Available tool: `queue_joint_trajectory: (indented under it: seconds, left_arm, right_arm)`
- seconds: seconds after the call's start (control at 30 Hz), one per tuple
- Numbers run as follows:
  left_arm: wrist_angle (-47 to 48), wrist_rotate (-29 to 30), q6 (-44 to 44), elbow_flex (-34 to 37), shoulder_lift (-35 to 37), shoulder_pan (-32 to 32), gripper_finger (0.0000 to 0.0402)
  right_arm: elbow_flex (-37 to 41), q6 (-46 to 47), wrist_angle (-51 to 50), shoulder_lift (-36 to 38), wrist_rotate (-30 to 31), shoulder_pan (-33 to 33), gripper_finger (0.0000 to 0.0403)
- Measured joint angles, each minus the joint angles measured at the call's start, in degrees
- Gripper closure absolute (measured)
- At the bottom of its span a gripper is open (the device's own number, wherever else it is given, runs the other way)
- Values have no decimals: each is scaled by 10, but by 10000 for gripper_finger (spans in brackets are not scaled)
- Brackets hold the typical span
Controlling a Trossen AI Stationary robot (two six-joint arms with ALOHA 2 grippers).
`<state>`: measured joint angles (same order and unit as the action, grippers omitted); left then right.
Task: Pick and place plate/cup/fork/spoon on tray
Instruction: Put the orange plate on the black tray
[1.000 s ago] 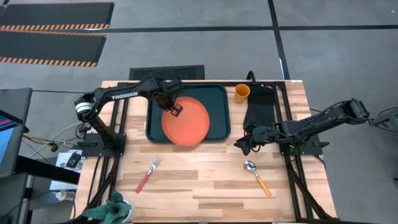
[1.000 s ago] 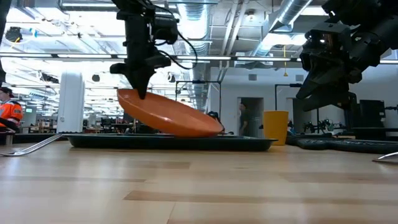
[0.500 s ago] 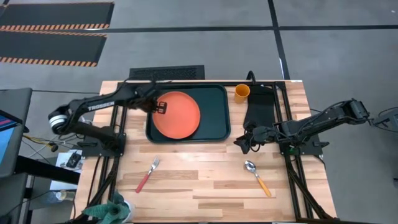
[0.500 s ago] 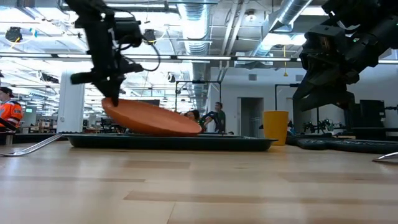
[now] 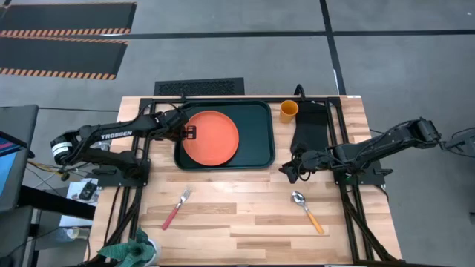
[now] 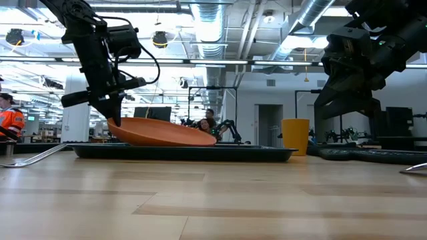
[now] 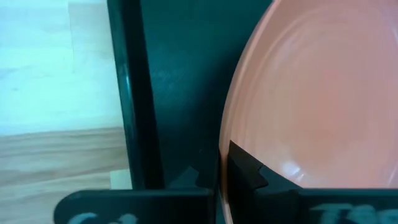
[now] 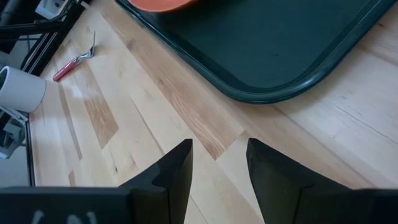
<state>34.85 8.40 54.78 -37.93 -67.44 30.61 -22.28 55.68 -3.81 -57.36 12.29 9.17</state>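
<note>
Seen from above, an orange-red plate (image 5: 211,138) lies inside a dark green tray (image 5: 260,148) at the table's twelve o'clock, filling the tray's nine o'clock half. The left gripper (image 5: 188,133) pinches the plate's rim at its nine o'clock edge. From table height, that gripped edge sits slightly raised while the opposite edge rests on the tray, so the plate is tilted, not yet flat.

The right gripper (image 5: 291,171) hovers near the tray's four o'clock corner, its fingers spread and holding nothing.

An orange-yellow cup (image 5: 289,110) stands just outside the tray's two o'clock corner, beside a black oven mitt (image 5: 309,130). The red-handled fork (image 5: 177,208) lies at the table's seven o'clock, the yellow-handled spoon (image 5: 308,211) at five o'clock; all three are off the tray.

Risks, as a judgement: letting go while the plate is tilted could let it drop and slide, or drag sideways as the fingers withdraw. The plate leaves the tray's three o'clock side clear, with room for the cup and cutlery.
</note>
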Motion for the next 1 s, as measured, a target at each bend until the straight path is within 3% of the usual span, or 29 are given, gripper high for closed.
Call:
queue_joint_trajectory:
  seconds: [0.63, 1.0]
  left_arm:
    - [-1, 21, 20, 0, -3, -6, 401]
    - [-21, 19, 22, -2, -103, -5, 401]
  right_arm:
    - [0, 0, 0, 0, 0, 0, 226]
    - [0, 0, 0, 0, 0, 0, 226]
